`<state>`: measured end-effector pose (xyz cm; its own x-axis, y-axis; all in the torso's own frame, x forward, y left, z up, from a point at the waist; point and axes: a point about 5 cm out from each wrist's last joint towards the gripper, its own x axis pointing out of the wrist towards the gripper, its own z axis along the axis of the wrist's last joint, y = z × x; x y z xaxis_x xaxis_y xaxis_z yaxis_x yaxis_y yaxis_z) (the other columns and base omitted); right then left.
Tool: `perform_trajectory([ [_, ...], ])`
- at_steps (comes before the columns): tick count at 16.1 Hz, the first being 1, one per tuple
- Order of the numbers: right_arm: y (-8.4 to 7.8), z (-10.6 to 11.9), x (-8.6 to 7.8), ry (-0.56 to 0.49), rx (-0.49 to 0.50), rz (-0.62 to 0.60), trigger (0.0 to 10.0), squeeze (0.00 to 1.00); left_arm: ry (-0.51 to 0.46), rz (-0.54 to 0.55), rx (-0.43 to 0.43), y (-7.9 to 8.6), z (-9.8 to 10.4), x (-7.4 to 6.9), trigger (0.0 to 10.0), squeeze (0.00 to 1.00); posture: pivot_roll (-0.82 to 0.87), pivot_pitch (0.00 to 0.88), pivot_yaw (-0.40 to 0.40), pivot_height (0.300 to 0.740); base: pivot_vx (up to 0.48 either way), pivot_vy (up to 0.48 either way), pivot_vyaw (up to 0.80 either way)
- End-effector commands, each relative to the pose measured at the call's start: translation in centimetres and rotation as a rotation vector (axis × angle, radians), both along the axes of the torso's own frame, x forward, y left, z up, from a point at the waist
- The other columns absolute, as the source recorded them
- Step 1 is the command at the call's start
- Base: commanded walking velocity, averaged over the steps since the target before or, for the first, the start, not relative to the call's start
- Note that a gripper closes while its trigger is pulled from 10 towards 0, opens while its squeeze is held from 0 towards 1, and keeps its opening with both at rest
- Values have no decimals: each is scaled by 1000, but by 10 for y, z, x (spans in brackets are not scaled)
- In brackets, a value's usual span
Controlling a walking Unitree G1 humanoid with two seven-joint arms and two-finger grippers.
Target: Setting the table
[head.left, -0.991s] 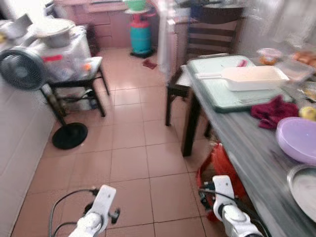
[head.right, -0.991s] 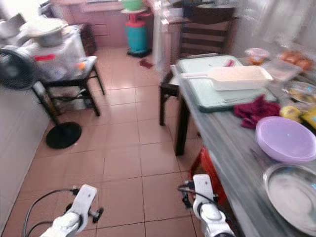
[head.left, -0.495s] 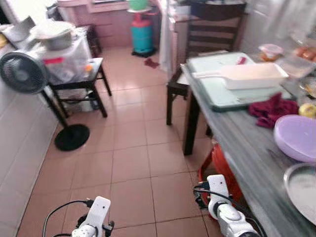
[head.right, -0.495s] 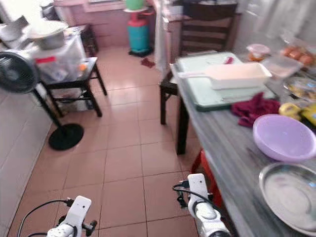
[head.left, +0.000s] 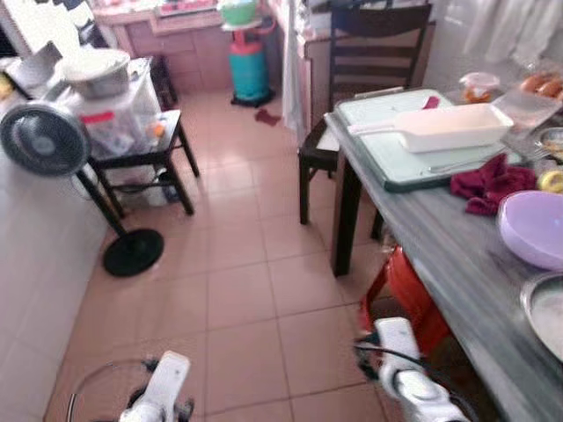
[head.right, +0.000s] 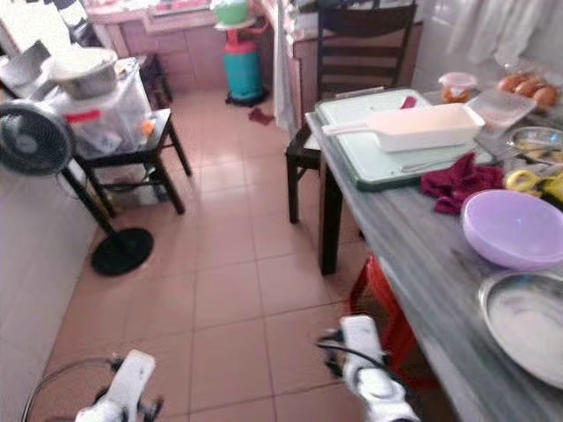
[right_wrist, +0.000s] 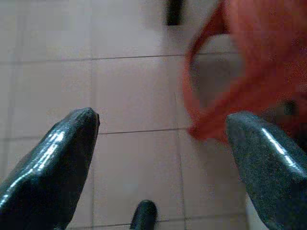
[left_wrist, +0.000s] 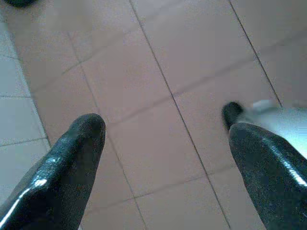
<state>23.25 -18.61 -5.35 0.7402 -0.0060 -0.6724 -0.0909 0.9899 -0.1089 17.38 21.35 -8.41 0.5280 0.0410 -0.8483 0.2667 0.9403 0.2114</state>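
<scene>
While idle: plate [head.right: 530,323] to the right of right end effector [right_wrist: 160,139]

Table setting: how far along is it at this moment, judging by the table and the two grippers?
Nothing looks laid out as place settings yet. On the grey table sit a purple bowl, a metal plate, a maroon cloth and a white dish on a green tray. Nothing is in hand: the left gripper and right gripper hang open over the floor tiles. The whole arranging seems left.

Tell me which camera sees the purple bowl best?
The right eye view: the whole purple bowl sits in frame on the grey table. The left eye view cuts it off at the picture's edge. The wrist views look at floor.
</scene>
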Motion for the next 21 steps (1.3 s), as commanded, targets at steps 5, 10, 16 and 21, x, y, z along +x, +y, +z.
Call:
perform_trajectory([
  [5,11,0,2,1,14,29,10000,0,-17,-5,7,-9,0,5,10000,0,-15,32,58,740,0,343,0],
  [10,10,1,4,1,4,46,10000,0,-25,5,4,-11,1,8,10000,0,-14,29,38,740,0,331,0],
  [16,5,1,4,15,-21,65,10000,0,-39,27,-13,-20,1,10,10000,0,-3,18,19,740,0,328,0],
  [21,10,1,5,13,-12,68,10000,0,-46,20,6,-14,5,17,10000,0,-3,17,30,740,0,339,0],
])
